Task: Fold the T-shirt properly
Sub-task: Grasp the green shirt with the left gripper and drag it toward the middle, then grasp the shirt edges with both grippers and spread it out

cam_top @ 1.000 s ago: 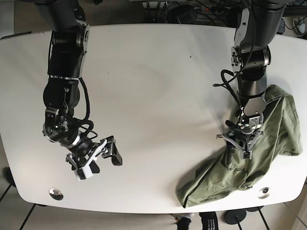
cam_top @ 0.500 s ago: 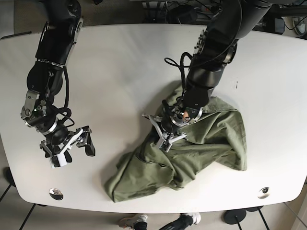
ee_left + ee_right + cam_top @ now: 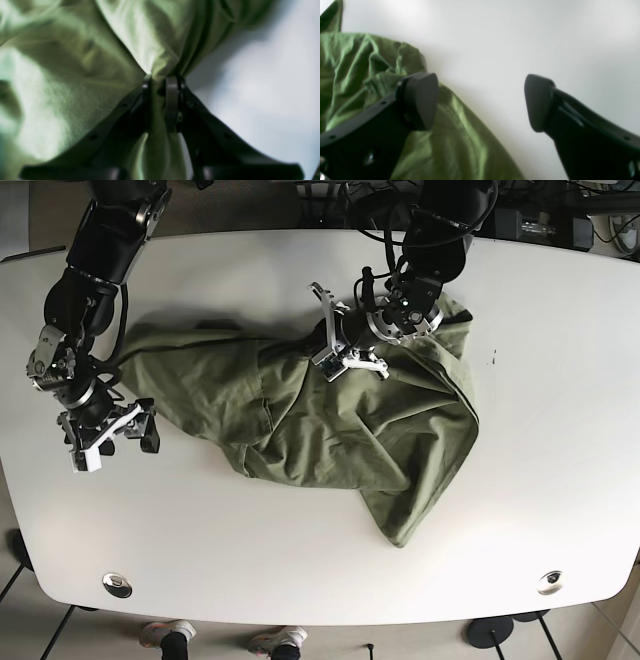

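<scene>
A crumpled olive-green T-shirt (image 3: 330, 420) now lies across the middle of the white desk (image 3: 560, 440), stretched from near the left edge of the base view to right of centre. A second ago it was bunched at the desk's lower right corner; half a second ago it sat lower and nearer the centre. It has been dragged up and across the surface.

The left end effector (image 3: 160, 100), seen upper centre in the base view, is clamped narrowly on a pinched fold of the fabric; the left wrist view shows cloth squeezed between its jaws. The right end effector (image 3: 480, 102), at the left of the base view, has its jaws spread wide and grips nothing. One pad hangs over the shirt's edge, the other over bare desk.

Judged from this, the shirt is being hauled into a central working spot. It remains heavily wrinkled and not yet spread flat, so folding proper has not begun. The right end effector looks placed to take the near edge.

No containers are visible on the desk.
</scene>
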### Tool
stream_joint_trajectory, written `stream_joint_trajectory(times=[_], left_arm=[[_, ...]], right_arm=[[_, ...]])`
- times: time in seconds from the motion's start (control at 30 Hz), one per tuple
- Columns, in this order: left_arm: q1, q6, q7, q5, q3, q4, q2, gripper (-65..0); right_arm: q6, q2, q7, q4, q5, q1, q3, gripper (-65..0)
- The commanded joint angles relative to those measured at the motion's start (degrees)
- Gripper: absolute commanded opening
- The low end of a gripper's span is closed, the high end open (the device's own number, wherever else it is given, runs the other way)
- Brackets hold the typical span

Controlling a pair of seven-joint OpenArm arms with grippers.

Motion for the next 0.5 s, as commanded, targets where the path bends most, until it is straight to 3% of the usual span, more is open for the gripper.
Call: stream_joint_trajectory(times=[0.03, 0.1, 0.23, 0.3, 0.5], left_arm=[[-0.1, 1.0, 5.4, 2.8, -2.2, 3.1, -0.2, -62.5], [-0.3, 1.0, 6.8, 2.8, -4.0, 4.9, 0.0, -58.7], [-0.4, 1.0, 6.6, 2.8, -7.5, 6.5, 1.9, -40.8], [-1.3, 0.8, 6.7, 2.8, -8.4, 7.8, 2.3, -36.0], [-1.3, 0.7, 6.7, 2.8, -8.4, 13.9, 2.3, -35.3]], right_arm=[[-0.07, 0.9, 1.0, 2.3, 2.2, -1.4, 3.3, -13.6], [-0.07, 1.0, -0.7, 4.9, 5.0, -4.9, 4.7, -13.6], [-0.07, 2.8, -1.5, 9.7, 11.3, -11.5, 6.4, -13.6], [-0.07, 3.3, -1.5, 10.2, 14.2, -14.7, 6.5, -13.6], [-0.07, 2.9, -1.5, 10.4, 20.7, -23.9, 6.5, -13.6]])
